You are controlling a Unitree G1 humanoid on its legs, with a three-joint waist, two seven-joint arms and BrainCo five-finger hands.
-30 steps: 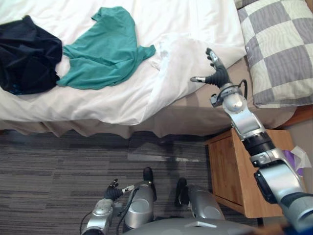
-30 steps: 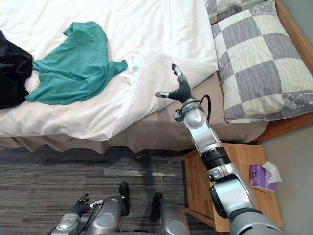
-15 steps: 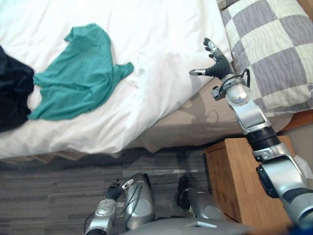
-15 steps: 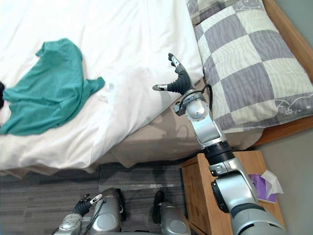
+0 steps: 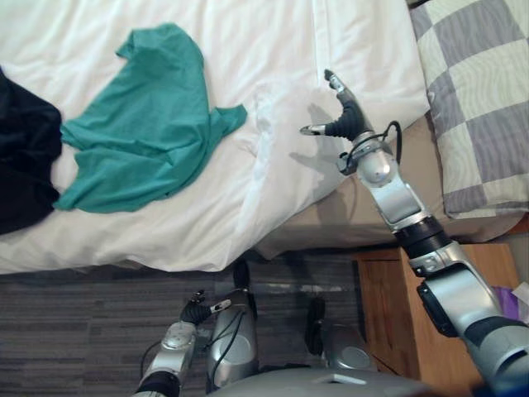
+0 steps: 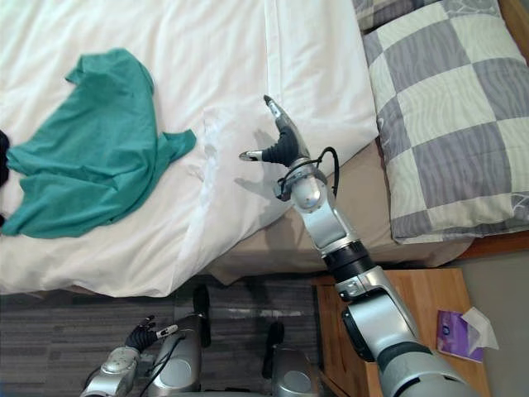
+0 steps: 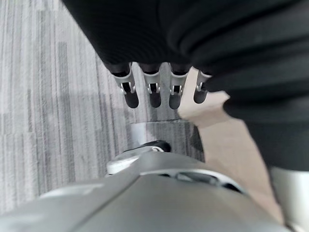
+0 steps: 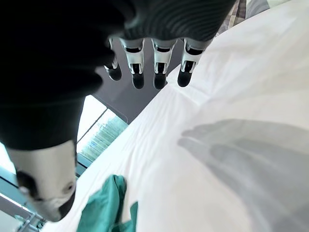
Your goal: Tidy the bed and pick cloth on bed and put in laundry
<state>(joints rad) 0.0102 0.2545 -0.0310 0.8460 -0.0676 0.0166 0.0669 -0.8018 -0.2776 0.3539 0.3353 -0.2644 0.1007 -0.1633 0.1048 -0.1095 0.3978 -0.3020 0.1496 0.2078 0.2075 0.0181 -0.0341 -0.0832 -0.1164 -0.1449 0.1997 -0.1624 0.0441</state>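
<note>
The right hand (image 5: 345,126) hangs above the white duvet (image 5: 248,50) near the right edge of the bed (image 5: 355,211), just beside the duvet's rumpled, turned-back corner. It is spread wide: its fingers (image 8: 161,58) are straight and point up the bed, its thumb (image 8: 46,191) sticks out sideways, and it holds nothing. Its shadow falls on the duvet below it, apart from the fingertips, so it appears not to touch the fabric. The teal cloth (image 5: 140,141) lies loose and crumpled on the duvet, to the left of that hand and well apart from it. A dark cloth (image 5: 25,157) lies bunched at the left edge, touching the teal one. A grey-and-cream checked pillow (image 5: 483,91) sits at the head of the bed to the right. The left hand (image 5: 196,313) hangs low over the grey carpet (image 5: 74,322), its fingers (image 7: 153,89) relaxed and empty. A wooden nightstand (image 6: 413,306) stands beside the bed with a purple tissue pack (image 6: 459,331) on it.
</note>
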